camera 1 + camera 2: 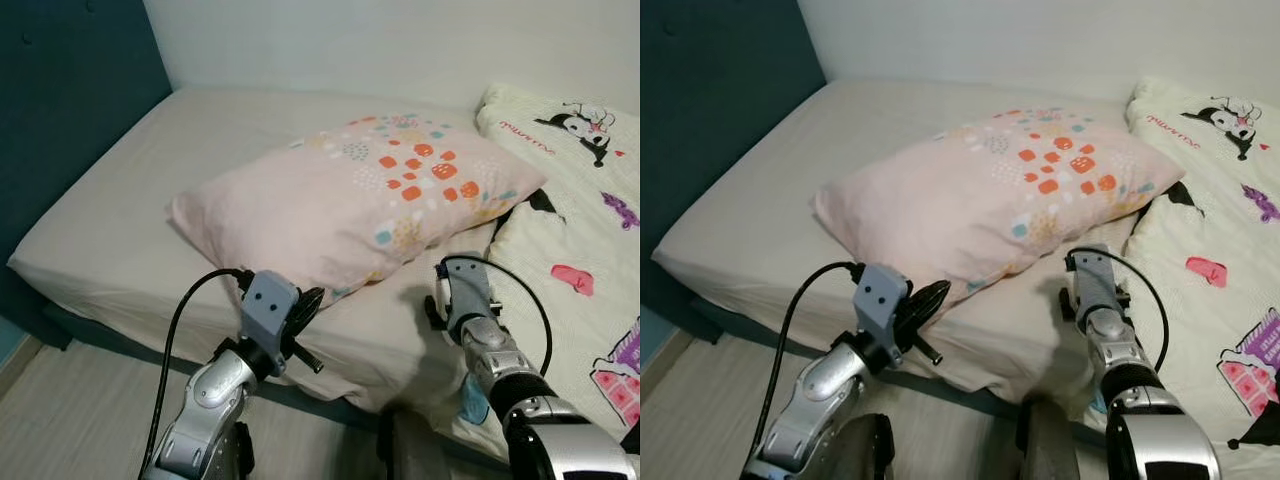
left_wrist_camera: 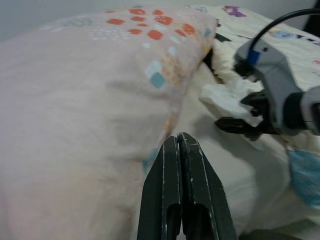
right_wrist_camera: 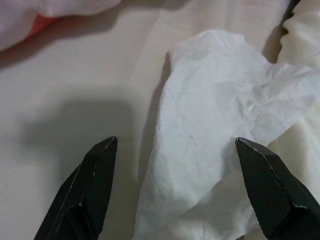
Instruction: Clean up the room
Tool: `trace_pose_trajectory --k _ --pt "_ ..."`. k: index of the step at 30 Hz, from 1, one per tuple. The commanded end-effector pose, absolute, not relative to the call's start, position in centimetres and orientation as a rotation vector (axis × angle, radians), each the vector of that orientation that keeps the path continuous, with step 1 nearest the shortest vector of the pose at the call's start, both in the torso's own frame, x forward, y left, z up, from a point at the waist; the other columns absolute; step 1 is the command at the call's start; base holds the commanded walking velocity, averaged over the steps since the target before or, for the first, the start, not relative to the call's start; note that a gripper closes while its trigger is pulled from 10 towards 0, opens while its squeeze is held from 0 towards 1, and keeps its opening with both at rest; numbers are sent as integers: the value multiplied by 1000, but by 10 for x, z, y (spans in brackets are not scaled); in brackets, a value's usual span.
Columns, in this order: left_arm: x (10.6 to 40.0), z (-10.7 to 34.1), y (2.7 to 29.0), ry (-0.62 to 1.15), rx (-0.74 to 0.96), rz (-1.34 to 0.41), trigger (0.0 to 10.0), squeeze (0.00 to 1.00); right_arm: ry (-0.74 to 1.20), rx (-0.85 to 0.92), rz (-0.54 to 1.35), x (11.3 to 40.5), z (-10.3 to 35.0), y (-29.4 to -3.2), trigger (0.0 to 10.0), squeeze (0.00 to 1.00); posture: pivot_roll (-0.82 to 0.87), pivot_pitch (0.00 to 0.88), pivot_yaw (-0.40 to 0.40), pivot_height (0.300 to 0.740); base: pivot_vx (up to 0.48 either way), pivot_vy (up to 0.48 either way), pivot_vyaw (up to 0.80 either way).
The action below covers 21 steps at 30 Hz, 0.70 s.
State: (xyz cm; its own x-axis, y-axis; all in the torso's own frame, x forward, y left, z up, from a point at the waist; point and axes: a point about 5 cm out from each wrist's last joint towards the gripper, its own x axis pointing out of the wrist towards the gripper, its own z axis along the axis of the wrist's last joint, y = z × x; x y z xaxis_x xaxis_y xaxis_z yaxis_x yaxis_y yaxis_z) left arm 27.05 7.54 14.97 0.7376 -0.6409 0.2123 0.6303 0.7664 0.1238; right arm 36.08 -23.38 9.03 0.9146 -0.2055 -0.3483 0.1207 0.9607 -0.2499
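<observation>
- Crumpled white tissue (image 3: 220, 145) lying on the cream bed sheet (image 1: 130, 230), in the gap between the pink pillow (image 1: 350, 200) and the cartoon-print duvet (image 1: 570, 250).
- Right pincer (image 3: 175, 145) poised directly over that tissue, fingers spread wide; one black fingertip (image 3: 102, 150) over bare sheet just beside the tissue's edge, the other fingertip (image 3: 252, 152) over the tissue's far side near the duvet's fold. Nothing gripped; whether the tips touch the paper cannot be told.
- Seen from the left wrist, same tissue (image 2: 225, 97) bunched right at the front of the right pincer (image 2: 237, 122), close against the duvet's rumpled edge.
- Seen from the head, right pincer (image 1: 440, 290) pointed down at the sheet just below the pillow's lower right corner, with the tissue hidden behind the wrist.
- Left pincer (image 2: 181, 142) clenched, fingers pressed flat together with nothing between them, tips at the pillow's near edge, low on its side.
- From the head, left pincer (image 1: 308, 300) held just in front of the pillow's lower edge, over the mattress rim.
- Pillow lying slantwise across the bed, orange and teal patches printed toward its far right end, right corner overlapping the duvet.
- Dark teal headboard (image 1: 70, 110) along the bed's left side; pale wood floor (image 1: 60, 420) below.
</observation>
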Motion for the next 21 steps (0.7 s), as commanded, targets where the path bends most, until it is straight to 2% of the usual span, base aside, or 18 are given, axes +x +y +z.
trace_pose_trajectory --k 1,9,10,11,12,15,16,17,18,21 --pt "263 147 73 -227 33 -751 10000 0 409 -215 -189 357 85 -238 10000 0 85 319 3 587 0 0 0" --pt "259 151 70 -210 33 -788 10000 0 433 -200 -185 358 85 -240 10000 0 93 323 5 587 0 0 0" --pt "259 151 71 -208 34 -788 10000 0 430 -199 -187 358 86 -240 8157 0 94 324 8 587 0 0 0" --pt "259 151 71 -208 34 -788 10000 0 430 -199 -187 358 86 -240 8157 0 94 324 8 587 0 0 0" --pt "259 151 72 -204 31 -785 10000 0 426 -206 -198 359 87 -241 3882 0 95 323 7 587 0 0 0" --pt "259 151 73 -202 28 -784 10000 0 426 -207 -201 359 87 -242 3882 0 95 323 7 587 0 0 0" --pt "259 152 73 -201 23 -778 10000 0 425 -211 -212 358 88 -244 1451 0 97 321 8 587 0 0 0" --pt "259 152 73 -201 23 -778 10000 0 425 -211 -212 358 88 -244 1451 0 97 321 8 587 0 0 0" --pt "259 152 73 -202 29 -775 10000 0 425 -210 -222 358 88 -246 0 0 96 320 8 587 0 0 0" --pt "260 152 74 -200 29 -769 10000 0 424 -209 -228 358 89 -247 0 0 97 318 9 587 0 0 0"
